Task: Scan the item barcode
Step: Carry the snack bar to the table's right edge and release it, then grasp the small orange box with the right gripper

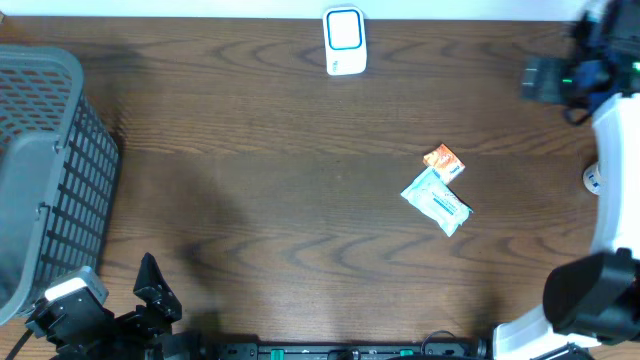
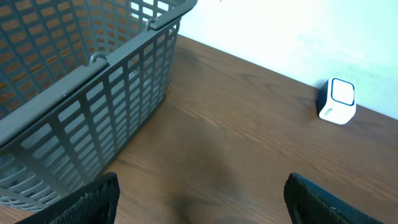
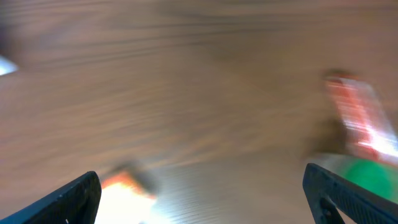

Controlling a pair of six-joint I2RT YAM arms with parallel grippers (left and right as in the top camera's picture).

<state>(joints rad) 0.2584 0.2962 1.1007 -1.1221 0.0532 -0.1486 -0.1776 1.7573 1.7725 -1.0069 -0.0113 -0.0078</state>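
Observation:
Two items lie right of centre on the table: a small orange packet (image 1: 444, 160) and, touching it, a white-and-teal pouch (image 1: 437, 201). The white scanner with a blue face (image 1: 344, 40) stands at the far edge and also shows in the left wrist view as the scanner (image 2: 336, 101). My right gripper (image 3: 202, 199) is open and holds nothing; its view is blurred, with an orange-and-white packet (image 3: 124, 185) near its left finger. My left gripper (image 2: 201, 202) is open over bare wood at the near left, far from the items.
A grey mesh basket (image 1: 45, 170) fills the left side, close to the left arm (image 1: 100, 320). The right arm's white body (image 1: 610, 160) runs along the right edge. A blurred red thing (image 3: 357, 118) and a green one (image 3: 367, 175) show at the right of the right wrist view.

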